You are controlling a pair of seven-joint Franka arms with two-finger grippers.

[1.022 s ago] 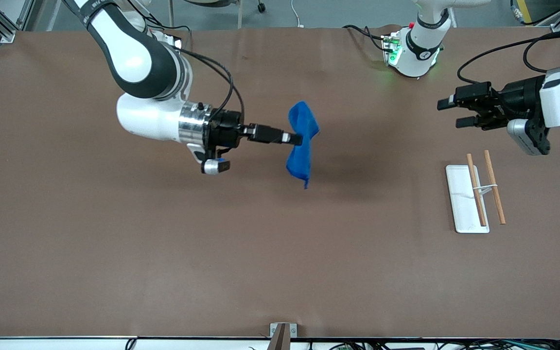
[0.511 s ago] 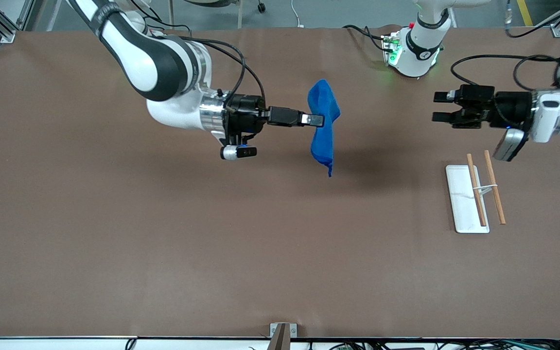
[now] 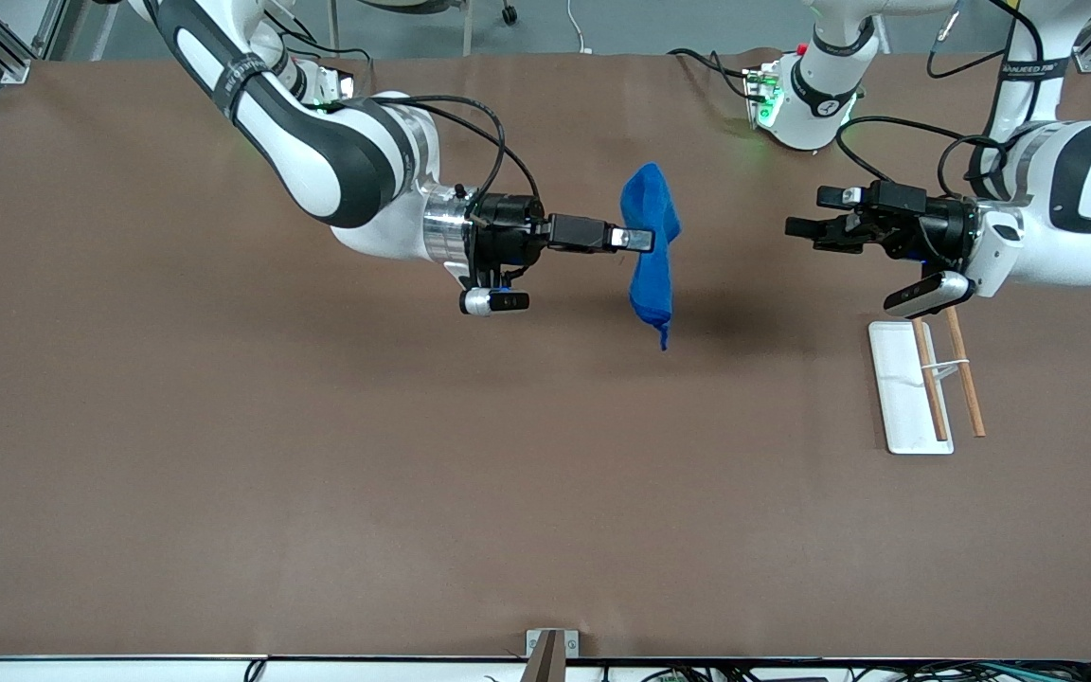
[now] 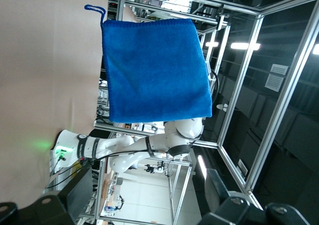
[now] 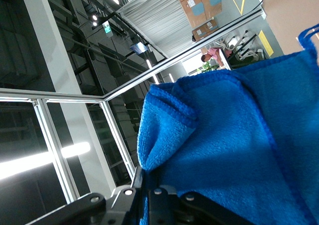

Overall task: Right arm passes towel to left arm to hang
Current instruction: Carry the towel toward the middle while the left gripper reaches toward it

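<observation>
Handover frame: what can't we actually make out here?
- Right gripper fingertips: one shows in front of the towel in front view, and the towel fills the lower right of the right wrist view, so grip depth is unreadable.
- Towel's full spread: edge-on in front view; the left wrist view shows its face, but the pinched edge is turned away.
- Left gripper, open: its fingers are cut off by the left wrist view's edge.
- Rack: partly covered by the left arm's camera in front view.

Blue towel (image 3: 652, 244) w/ corner loop hangs flat, pinched by right gripper (image 3: 638, 240) fingers above table.
</observation>
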